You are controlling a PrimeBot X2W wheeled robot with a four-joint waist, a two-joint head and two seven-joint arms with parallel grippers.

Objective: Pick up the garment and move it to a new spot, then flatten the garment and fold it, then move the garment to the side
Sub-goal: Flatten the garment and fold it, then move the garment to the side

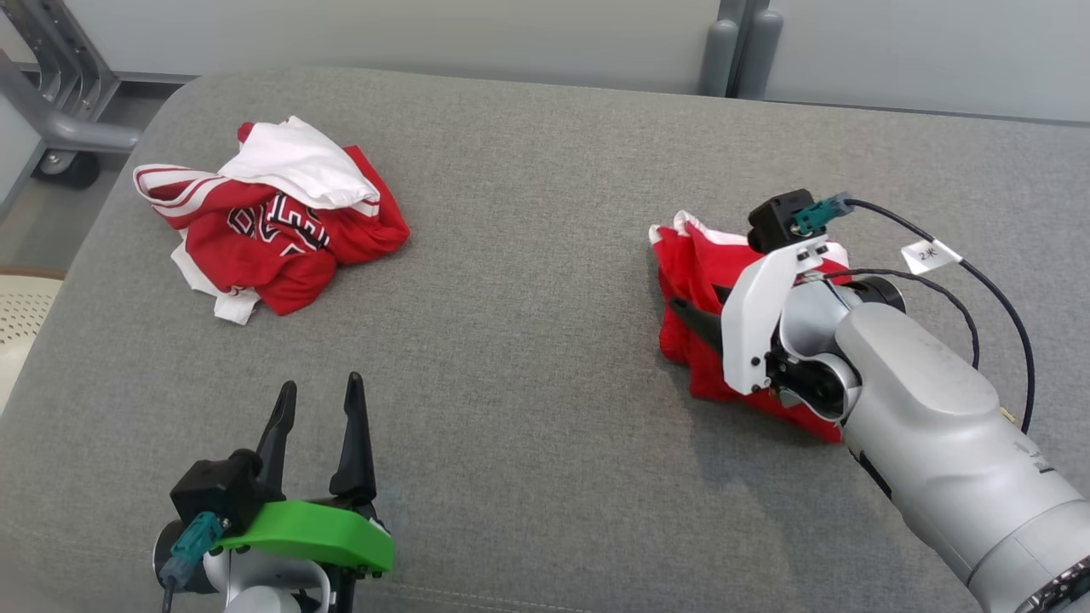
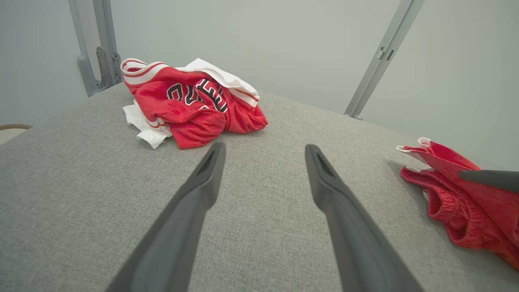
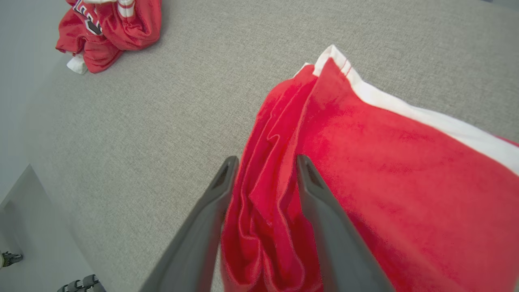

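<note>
Grey woven upholstery [image 1: 528, 255] runs across the whole frame, and at its upper left a red-and-white jersey [image 1: 272, 230] lies in a crumpled heap. Below it, at the lower left, the left gripper [image 1: 321, 385] hovers over bare fabric with its two dark fingers spread wide and nothing between them. Over at the right the red shorts [image 1: 694, 272] with white trim lie bunched on the cushion, well apart from the jersey, and the right gripper [image 3: 266, 160] is down on them, fingers partway apart with loose folds of red cloth lying between them rather than pinched.
</note>
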